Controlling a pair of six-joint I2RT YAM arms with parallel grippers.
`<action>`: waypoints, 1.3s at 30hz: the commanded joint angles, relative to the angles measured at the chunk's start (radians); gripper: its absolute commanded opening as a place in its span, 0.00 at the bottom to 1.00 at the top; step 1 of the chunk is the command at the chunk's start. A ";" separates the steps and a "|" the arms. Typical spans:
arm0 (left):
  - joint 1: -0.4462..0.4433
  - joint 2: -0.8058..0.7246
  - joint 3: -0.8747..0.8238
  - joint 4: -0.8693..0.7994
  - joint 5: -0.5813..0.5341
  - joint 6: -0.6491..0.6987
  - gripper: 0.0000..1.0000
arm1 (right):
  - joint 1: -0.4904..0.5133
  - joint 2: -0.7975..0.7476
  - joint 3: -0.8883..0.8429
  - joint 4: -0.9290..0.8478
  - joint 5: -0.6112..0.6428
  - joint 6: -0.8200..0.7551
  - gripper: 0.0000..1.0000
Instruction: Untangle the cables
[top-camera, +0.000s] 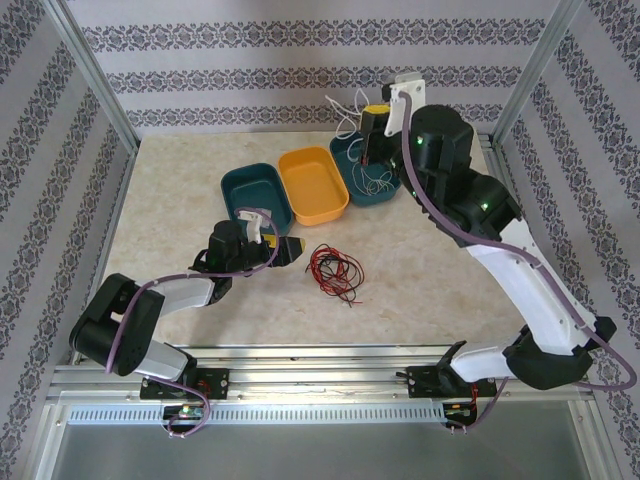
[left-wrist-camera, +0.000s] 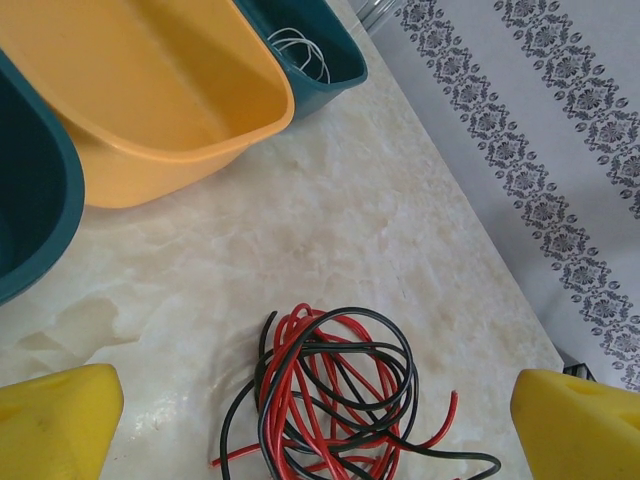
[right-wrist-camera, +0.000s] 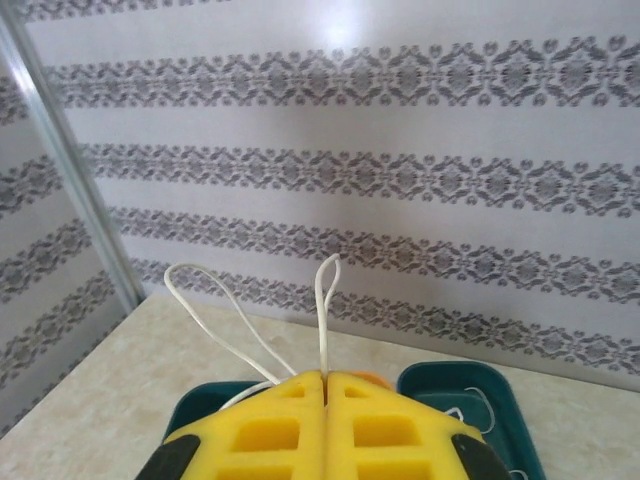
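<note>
L fingers (top-camera: 291, 249) sit low over the beige marbled bench (top-camera: 440, 270), pointing twd a loose tangle of thin red & black wires (top-camera: 335, 269). The tangle lies flat on the bench near centre, just in front of the trays and apart from them. In L wrist view the yellow foam pads (left-wrist-camera: 56, 420) stand wide apart, one at each bottom corner. The red & black loops (left-wrist-camera: 335, 400) lie ahead in the gap btwn them, w/ no contact, so nothing is gripped. Three oval plastic trays stand in a row behind the tangle: a dark teal tray (top-camera: 250, 190) on the left, an orange tray (top-camera: 313, 186) in the middle & a second dark teal tray (top-camera: 348, 180) on the right, packed close side by side. R fingers (top-camera: 374, 122) hang high above the right-hand teal tray, near the patterned back wall. In R wrist view they (right-wrist-camera: 325, 415) are pressed together, clamped on a thin white wire (right-wrist-camera: 325, 300) whose two loops stick up past the tips. More white strands (top-camera: 375, 182) show over & in that same tray; can't tell if they're the same wire.
</note>
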 joint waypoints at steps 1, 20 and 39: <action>-0.010 -0.032 -0.015 -0.003 -0.009 0.019 0.99 | -0.052 0.041 0.030 0.022 -0.027 -0.019 0.00; -0.010 -0.124 -0.037 -0.095 -0.026 0.053 0.99 | -0.305 0.314 0.069 0.164 -0.152 0.037 0.00; -0.009 -0.172 -0.064 -0.104 -0.041 0.048 0.99 | -0.342 0.748 0.460 0.088 -0.122 -0.068 0.00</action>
